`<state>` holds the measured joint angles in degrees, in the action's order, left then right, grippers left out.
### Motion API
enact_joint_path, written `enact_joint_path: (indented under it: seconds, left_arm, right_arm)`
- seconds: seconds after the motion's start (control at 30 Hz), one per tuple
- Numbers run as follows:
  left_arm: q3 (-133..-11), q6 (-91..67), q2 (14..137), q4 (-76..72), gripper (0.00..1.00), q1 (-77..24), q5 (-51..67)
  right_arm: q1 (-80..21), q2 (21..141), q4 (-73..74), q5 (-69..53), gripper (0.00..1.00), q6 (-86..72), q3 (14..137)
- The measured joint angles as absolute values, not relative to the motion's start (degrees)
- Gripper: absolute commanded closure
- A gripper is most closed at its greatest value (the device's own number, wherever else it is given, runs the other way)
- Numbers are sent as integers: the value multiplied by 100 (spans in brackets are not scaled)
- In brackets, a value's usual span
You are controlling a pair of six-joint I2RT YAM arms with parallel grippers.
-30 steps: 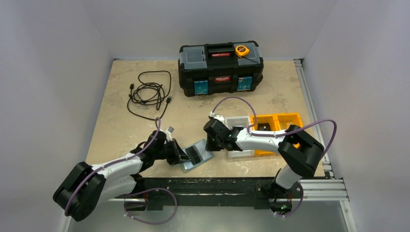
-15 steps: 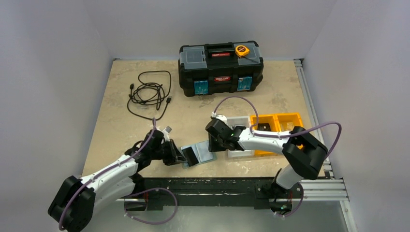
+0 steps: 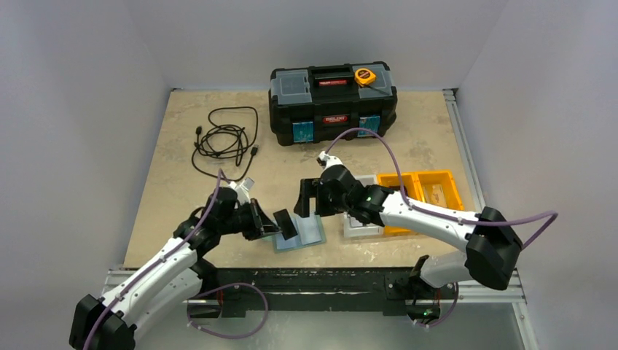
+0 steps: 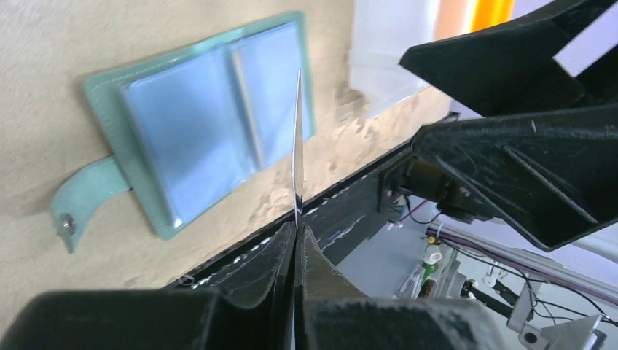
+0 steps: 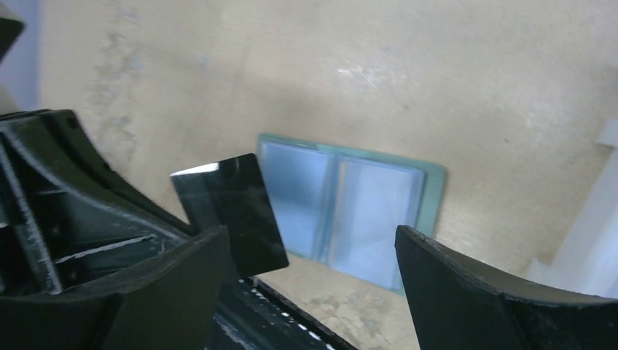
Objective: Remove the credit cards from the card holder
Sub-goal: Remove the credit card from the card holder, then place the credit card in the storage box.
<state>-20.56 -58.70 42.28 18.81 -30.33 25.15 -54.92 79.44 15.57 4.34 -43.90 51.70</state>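
The card holder (image 3: 306,233) lies open and flat near the table's front edge, teal with pale blue pockets (image 4: 197,124) and a side tab. My left gripper (image 3: 274,222) is shut on a black credit card (image 3: 286,224) and holds it just left of and above the holder. That card shows edge-on in the left wrist view (image 4: 297,146) and face-on in the right wrist view (image 5: 233,211). My right gripper (image 3: 306,200) hovers open over the holder's (image 5: 364,211) far side, with nothing between its fingers (image 5: 452,292). No other card shows.
A black toolbox (image 3: 333,102) with an orange tape measure (image 3: 365,76) on top stands at the back. A coiled black cable (image 3: 226,138) lies back left. A white bin (image 3: 362,222) and orange bins (image 3: 423,191) sit right of the holder. The black front rail (image 3: 328,277) runs just below.
My left gripper has pulled the black card out of the holder, upward. The right gripper has opened and lifted off the holder, which has settled flat.
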Motion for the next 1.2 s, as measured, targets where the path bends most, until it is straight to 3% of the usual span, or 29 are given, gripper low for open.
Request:
enact_joint_path:
  seconds: [0.33, 0.57, 0.7, 0.87, 1.03, 1.1, 1.13, 1.2]
  left_arm:
    - [-2338, -6263, 3868, 1168, 100, -2517, 3376]
    - [-2298, -6958, 4032, -283, 100, -2324, 4034]
    - [-2298, -7155, 4215, -742, 100, -2320, 4257]
    - [-2298, -7244, 4381, -1050, 100, -2320, 4477]
    - [-2298, -7247, 4504, -1219, 100, -2320, 4641]
    - [-2298, -7244, 4532, -1273, 100, -2320, 4692]
    - [-2300, -7244, 4536, -1284, 96, -2320, 4716]
    - [-2300, -7240, 4539, -1280, 76, -2320, 4757]
  right_arm:
    - [-4515, 6930, -578, -1509, 12, -4539, 4077]
    - [-4200, 6871, -1876, -2735, 19, -4993, 3813]
    - [-4198, 6904, -2416, -3234, 33, -5245, 3782]
    - [-4195, 6941, -2746, -3566, 60, -5439, 3782]
    - [-4187, 7013, -2836, -3719, 97, -5544, 3778]
    - [-4187, 7015, -2812, -3730, 100, -5542, 3776]
    - [-4185, 7015, -2792, -3728, 100, -5537, 3776]
    - [-4180, 7013, -2711, -3726, 100, -5516, 3776]
